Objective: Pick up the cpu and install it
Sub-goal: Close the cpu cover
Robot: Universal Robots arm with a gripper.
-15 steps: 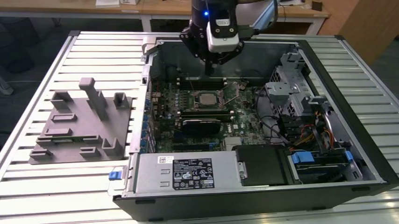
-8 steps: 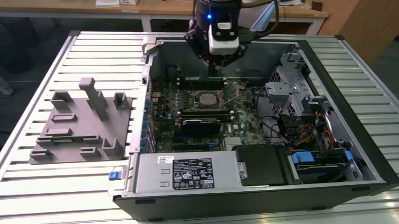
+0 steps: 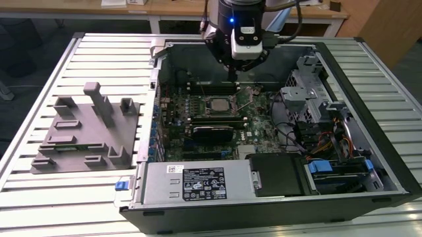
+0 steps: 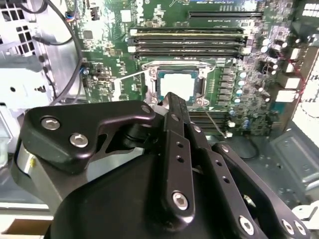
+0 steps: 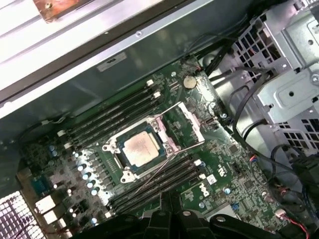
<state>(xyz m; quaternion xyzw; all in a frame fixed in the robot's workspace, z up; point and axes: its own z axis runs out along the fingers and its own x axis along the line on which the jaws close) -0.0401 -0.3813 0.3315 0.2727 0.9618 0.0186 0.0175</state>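
The cpu [image 5: 140,149] lies flat in the socket [image 5: 118,160], silver plate upward.

— Item one?
— Open computer case [image 3: 264,217] on the slatted desk [image 3: 39,207]; cpu [image 3: 220,104] lying flat on the motherboard [image 3: 173,111].
— Item two?
— Grey tray [image 3: 79,143], at the exterior view's left of the case. My hand [image 3: 232,75] hangs over the board near the cpu, apart from it.

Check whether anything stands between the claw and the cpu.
Nothing visible does. The cpu lies bare in its open socket, and the shut claw hangs above the motherboard with only open air between them.
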